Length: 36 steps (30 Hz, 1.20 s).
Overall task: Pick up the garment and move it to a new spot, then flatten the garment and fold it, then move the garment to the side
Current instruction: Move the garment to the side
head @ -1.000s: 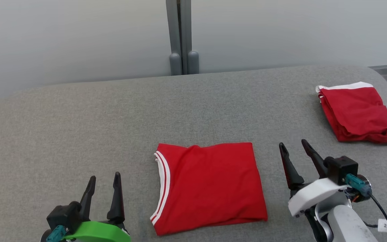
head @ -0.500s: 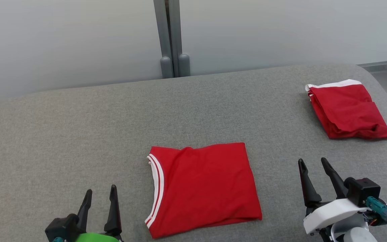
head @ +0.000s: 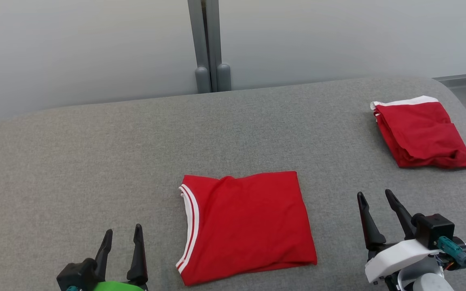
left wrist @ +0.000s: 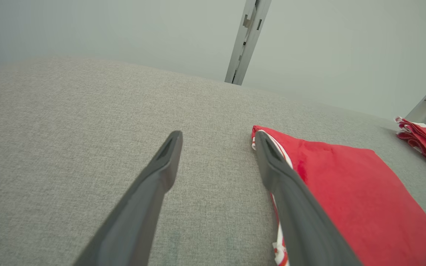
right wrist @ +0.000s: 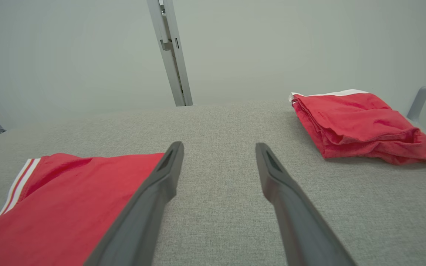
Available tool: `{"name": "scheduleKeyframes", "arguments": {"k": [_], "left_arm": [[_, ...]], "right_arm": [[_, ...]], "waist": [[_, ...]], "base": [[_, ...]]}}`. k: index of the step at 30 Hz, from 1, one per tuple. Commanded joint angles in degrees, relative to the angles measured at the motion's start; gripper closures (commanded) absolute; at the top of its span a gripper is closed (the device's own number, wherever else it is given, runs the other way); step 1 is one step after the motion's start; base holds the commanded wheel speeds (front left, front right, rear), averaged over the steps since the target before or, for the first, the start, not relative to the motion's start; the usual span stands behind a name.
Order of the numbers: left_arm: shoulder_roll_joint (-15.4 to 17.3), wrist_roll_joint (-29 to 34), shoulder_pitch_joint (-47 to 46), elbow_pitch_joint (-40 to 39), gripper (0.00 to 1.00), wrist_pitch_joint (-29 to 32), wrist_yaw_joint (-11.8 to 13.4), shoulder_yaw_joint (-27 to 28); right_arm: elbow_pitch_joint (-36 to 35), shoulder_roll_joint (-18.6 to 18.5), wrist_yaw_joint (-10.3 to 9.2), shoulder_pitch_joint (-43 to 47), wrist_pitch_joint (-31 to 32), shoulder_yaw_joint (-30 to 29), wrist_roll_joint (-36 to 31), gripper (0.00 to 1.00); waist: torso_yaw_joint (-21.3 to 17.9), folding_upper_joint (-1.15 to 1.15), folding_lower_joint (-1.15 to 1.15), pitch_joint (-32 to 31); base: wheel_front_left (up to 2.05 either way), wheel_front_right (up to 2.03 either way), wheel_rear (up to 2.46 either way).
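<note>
Lying folded, the garment [head: 247, 226] was judged light and limp; opposite edges were to be gripped. The left pincer [head: 123, 230] and right pincer [head: 375, 194] were spread.

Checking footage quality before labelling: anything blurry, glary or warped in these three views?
Head view: soft even light, sharp, no glare; the folded red garment casts a thin shadow at its near edge. Left wrist view: wide-angle stretch, the wall post leans and the left gripper looms large. Right wrist view: the second red garment throws a faint shadow on the table.
</note>
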Motion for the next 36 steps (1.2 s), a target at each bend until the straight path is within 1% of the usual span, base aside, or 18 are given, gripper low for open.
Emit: {"name": "scheduleKeyframes", "arguments": {"k": [1, 8, 12, 14, 20, 27, 32, 36], "left_arm": [[-0.25, 0.57, -0.39, 0.15, 0.0, 0.03, -0.3, 0.27], [-0.52, 0.92, -0.64, 0.18, 0.0, 0.03, -0.59, 0.72], [-0.62, 1.16, -1.16, -0.09, 0.0, 0.03, -0.86, 1.02], [-0.67, 1.26, -1.39, -0.28, 0.0, 0.03, -0.85, 1.11], [-0.86, 1.55, -2.27, -0.62, 0.0, 0.03, -1.12, 0.71], [-1.06, 1.46, -3.0, -0.5, 0.0, 0.02, -1.3, 0.5], [-1.13, 1.63, -3.18, -0.37, 0.0, 0.03, -1.38, 0.56], [-1.17, 1.82, -3.09, -0.28, 0.0, 0.03, -1.47, 0.5]], "right_arm": [[0.12, -0.21, -0.04, 0.72, -0.22, 0.03, -0.36, 0.0], [0.7, -0.2, -0.04, -0.24, -0.22, 1.46, -2.15, 0.0], [1.83, -0.21, -0.04, -3.24, -0.2, 2.4, -4.09, 0.0], [2.86, -0.21, -0.04, -5.23, 1.19, 2.81, -5.35, 0.0], [6.94, -0.2, -0.04, -11.85, 10.77, 3.75, -7.19, 0.0], [12.98, -0.22, -0.04, -14.98, 20.78, 5.46, -4.01, 0.0], [17.65, -0.25, -0.04, -15.27, 24.7, 6.26, 0.12, 0.0], [21.19, -0.21, -0.03, -15.87, 26.37, 7.49, 2.56, 0.0]], "waist": [[0.05, 0.0, 0.0, 0.03], [0.38, 0.0, 0.0, 0.38], [0.75, 0.0, 0.0, 0.87], [1.02, 0.0, 0.0, 1.18], [3.3, 0.0, 0.0, 2.54], [7.22, 0.0, 0.0, 4.06], [9.65, 0.0, 0.0, 4.78], [10.77, 0.0, 0.0, 5.09]], "base": [[0.0, 0.0, 0.0], [0.0, 0.0, 0.0], [0.0, 0.0, 0.0], [0.0, 0.0, 0.0], [0.0, 0.0, 0.0], [0.0, 0.0, 0.0], [0.0, 0.0, 0.0], [0.0, 0.0, 0.0]]}}
